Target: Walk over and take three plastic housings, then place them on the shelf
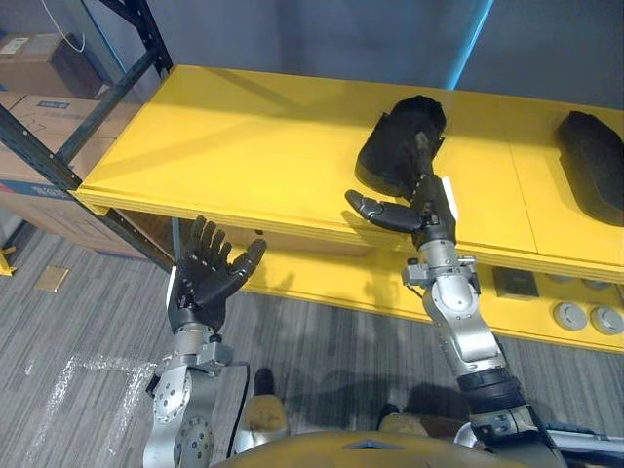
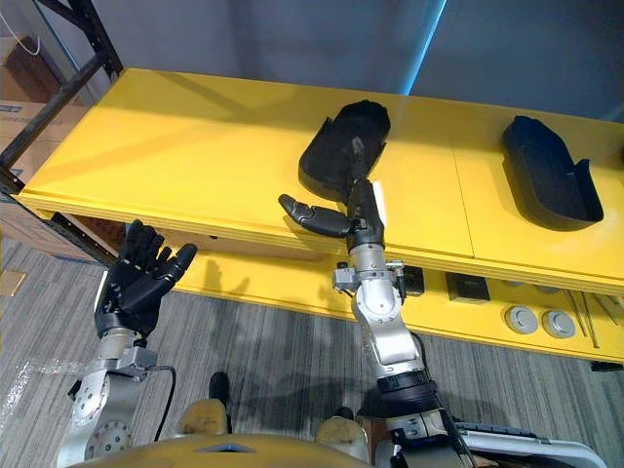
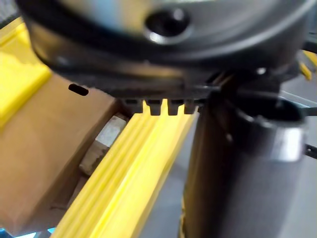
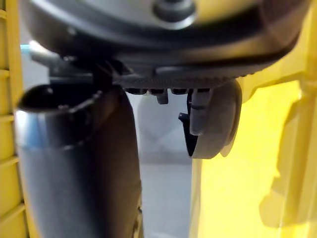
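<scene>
On yellow shelf (image 2: 195, 146), you see right robot hand (image 2: 360, 216) released, straight fingers touching black plastic housing (image 2: 327, 156); second housing (image 2: 546, 175) well right. Left robot hand (image 2: 136, 278) relaxed, below shelf edge.

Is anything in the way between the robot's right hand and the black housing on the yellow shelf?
No, nothing visible is in the way. The right hand is right up against the black housing on the yellow shelf. A second housing lies apart, farther to the right.
</scene>
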Available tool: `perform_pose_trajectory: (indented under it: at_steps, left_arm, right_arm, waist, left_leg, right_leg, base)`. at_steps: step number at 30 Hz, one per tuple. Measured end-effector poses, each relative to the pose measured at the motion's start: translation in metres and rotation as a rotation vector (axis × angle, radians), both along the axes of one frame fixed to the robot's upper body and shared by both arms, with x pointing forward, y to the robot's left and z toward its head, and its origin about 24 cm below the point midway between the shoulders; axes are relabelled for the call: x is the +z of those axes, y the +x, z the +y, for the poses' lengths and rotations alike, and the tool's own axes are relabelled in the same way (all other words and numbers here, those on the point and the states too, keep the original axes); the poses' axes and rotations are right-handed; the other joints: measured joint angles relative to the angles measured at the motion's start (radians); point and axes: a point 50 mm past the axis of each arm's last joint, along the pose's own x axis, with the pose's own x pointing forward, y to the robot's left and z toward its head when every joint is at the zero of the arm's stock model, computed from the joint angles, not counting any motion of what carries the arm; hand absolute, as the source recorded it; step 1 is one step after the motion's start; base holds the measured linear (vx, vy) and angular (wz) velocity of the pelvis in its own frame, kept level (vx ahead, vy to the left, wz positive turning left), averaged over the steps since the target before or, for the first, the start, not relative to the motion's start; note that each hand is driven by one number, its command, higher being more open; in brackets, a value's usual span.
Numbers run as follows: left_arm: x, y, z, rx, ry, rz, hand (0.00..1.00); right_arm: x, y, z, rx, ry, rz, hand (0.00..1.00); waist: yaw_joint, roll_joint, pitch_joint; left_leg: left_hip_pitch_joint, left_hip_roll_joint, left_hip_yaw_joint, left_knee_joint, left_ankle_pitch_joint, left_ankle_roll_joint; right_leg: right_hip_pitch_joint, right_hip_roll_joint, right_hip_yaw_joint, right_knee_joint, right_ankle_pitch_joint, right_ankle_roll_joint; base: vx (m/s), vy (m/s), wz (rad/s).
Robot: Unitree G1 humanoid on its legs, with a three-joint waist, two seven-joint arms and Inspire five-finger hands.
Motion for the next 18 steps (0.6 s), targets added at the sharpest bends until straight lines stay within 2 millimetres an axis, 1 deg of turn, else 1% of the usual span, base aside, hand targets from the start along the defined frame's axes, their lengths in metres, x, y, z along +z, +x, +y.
perform_pose_trajectory:
  at_steps: [2,3,4,6,7,8,10,11,12,13,14,16,17,18]
  left_arm:
    - [-0.001,-0.002,0.003,0.011,0.004,0.005,1.0]
    - [-0.001,-0.003,0.006,0.023,0.008,0.008,1.0]
    - [-0.001,-0.004,0.007,0.027,0.01,0.009,1.0]
    - [0.001,-0.001,0.006,0.019,0.01,-0.002,1.0]
    - [0.002,0.0,0.005,0.012,0.011,-0.012,1.0]
    - [0.003,0.0,0.005,0.011,0.011,-0.015,1.0]
    - [0.006,0.001,0.002,-0.005,0.01,-0.032,1.0]
    - [0.006,0.001,0.001,-0.01,0.009,-0.034,1.0]
    - [0.006,0.002,-0.002,-0.022,0.005,-0.035,1.0]
    - [0.006,0.003,-0.003,-0.028,0.002,-0.034,1.0]
    - [0.006,0.004,-0.007,-0.045,-0.003,-0.034,1.0]
    - [0.006,0.004,-0.011,-0.06,-0.008,-0.032,1.0]
    - [0.005,0.004,-0.013,-0.073,-0.012,-0.025,1.0]
    - [0.004,0.004,-0.013,-0.074,-0.011,-0.021,1.0]
  right_arm:
    - [0.011,-0.014,-0.002,0.021,-0.011,-0.054,1.0]
    - [0.019,-0.019,0.0,0.052,-0.015,-0.088,1.0]
    - [0.023,-0.02,0.002,0.069,-0.018,-0.107,1.0]
    - [0.038,-0.026,0.009,0.166,0.008,-0.17,1.0]
    - [0.045,-0.029,0.016,0.236,0.021,-0.204,1.0]
    - [0.048,-0.029,0.021,0.271,0.016,-0.218,1.0]
    - [0.057,-0.028,0.045,0.403,-0.012,-0.253,1.0]
    - [0.059,-0.028,0.052,0.435,-0.016,-0.256,1.0]
    - [0.061,-0.027,0.065,0.494,-0.024,-0.258,1.0]
    - [0.061,-0.026,0.071,0.521,-0.03,-0.255,1.0]
    - [0.061,-0.023,0.082,0.557,-0.036,-0.245,1.0]
    - [0.058,-0.014,0.094,0.581,-0.037,-0.212,1.0]
    - [0.051,-0.002,0.1,0.559,-0.026,-0.162,1.0]
    - [0.049,0.003,0.102,0.546,-0.021,-0.141,1.0]
  waist:
    - [-0.002,-0.004,0.008]
    - [-0.006,-0.008,0.011]
    - [-0.008,-0.01,0.012]
    - [-0.009,-0.016,0.013]
    - [-0.009,-0.018,0.013]
    - [-0.009,-0.019,0.013]
    - [-0.003,-0.021,0.012]
    - [-0.001,-0.021,0.012]
    - [0.006,-0.022,0.011]
    - [0.011,-0.022,0.011]
    - [0.024,-0.023,0.011]
    - [0.038,-0.024,0.01]
    - [0.054,-0.024,0.01]
    - [0.057,-0.024,0.01]
  left_leg:
    - [0.0,0.001,0.004,0.0,0.0,-0.001]
    - [0.004,0.002,0.009,0.0,-0.001,-0.002]
    - [0.007,0.002,0.012,0.0,-0.002,-0.002]
    - [0.01,0.003,0.018,0.0,-0.004,-0.004]
    - [0.011,0.004,0.018,0.0,-0.005,-0.005]
    - [0.011,0.005,0.018,0.0,-0.006,-0.005]
    - [0.012,0.005,0.017,0.0,-0.006,-0.005]
    - [0.012,0.005,0.015,0.0,-0.006,-0.005]
    - [0.013,0.004,0.014,0.0,-0.006,-0.005]
    - [0.015,0.004,0.013,0.0,-0.006,-0.005]
    - [0.016,0.004,0.008,0.0,-0.006,-0.005]
    - [0.016,0.003,-0.001,0.0,-0.005,-0.005]
    - [0.015,-0.001,-0.018,-0.002,-0.002,-0.003]
    - [0.015,-0.002,-0.023,-0.003,-0.001,-0.003]
  right_leg:
    - [-0.002,0.0,0.002,0.0,0.0,0.0]
    - [-0.003,0.0,0.008,0.0,0.0,0.0]
    - [-0.003,0.0,0.012,0.0,0.0,0.0]
    - [-0.002,0.001,0.015,0.0,0.0,0.0]
    - [-0.001,0.002,0.015,0.0,0.0,0.0]
    - [-0.001,0.002,0.016,0.0,0.0,0.0]
    - [0.003,0.003,0.017,0.0,0.001,0.0]
    - [0.005,0.003,0.016,0.0,0.001,0.0]
    - [0.009,0.003,0.013,0.0,0.001,0.0]
    - [0.011,0.003,0.012,0.0,0.001,0.0]
    - [0.017,0.003,0.008,0.0,0.001,0.0]
    - [0.024,0.003,-0.002,0.0,0.001,0.0]
    - [0.034,0.002,-0.016,-0.001,0.001,0.0]
    - [0.036,0.002,-0.021,-0.001,0.001,0.0]
  base:
    - [-0.01,-0.003,-0.06]
    - [0.02,-0.003,-0.12]
    - [0.02,-0.005,-0.15]
    - [0.02,-0.009,-0.08]
    - [0.0,0.0,0.0]
    - [0.0,0.0,0.0]
    - [0.0,0.0,0.0]
    - [0.01,-0.006,0.07]
    - [0.0,-0.003,0.07]
    - [0.0,-0.005,0.09]
    - [-0.01,-0.009,0.1]
    - [-0.02,-0.011,0.18]
    - [-0.02,-0.009,0.24]
    - [-0.05,-0.012,0.24]
